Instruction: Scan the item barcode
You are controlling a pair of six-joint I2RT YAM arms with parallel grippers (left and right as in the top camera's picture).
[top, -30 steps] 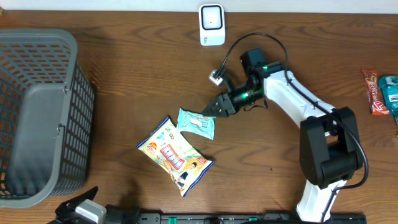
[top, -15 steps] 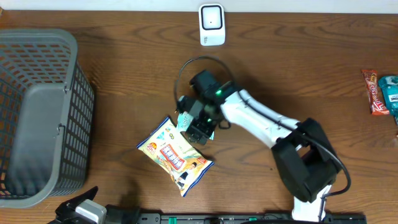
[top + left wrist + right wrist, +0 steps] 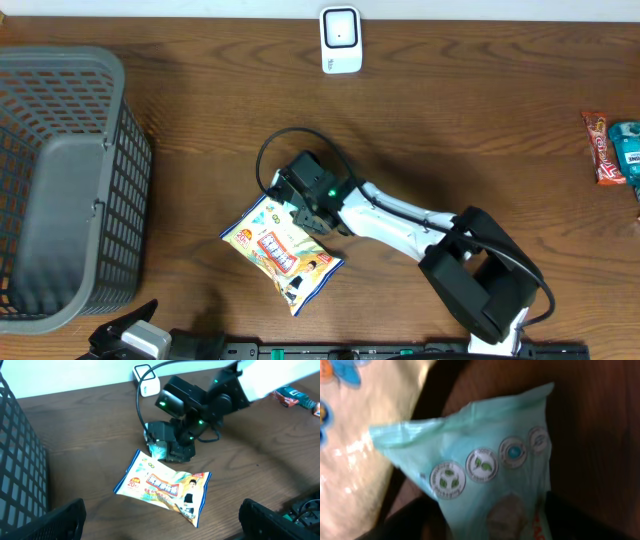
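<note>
The right arm (image 3: 395,218) has a smooth white shell along its long links. Bulky black housings (image 3: 488,285) with rounded corners cover the joints nearer its base. Its wrist is a chunky black block with a small green light (image 3: 330,193), and the left wrist view shows further green glows on the same block. A thin black cable (image 3: 268,165) loops out from the wrist in a wide curve. The right end effector (image 3: 308,212) is black. The left end effector (image 3: 162,505) shows two matte black fingers (image 3: 60,520) with ragged edges. The left arm (image 3: 140,340) is black with a pale grey block on it.
</note>
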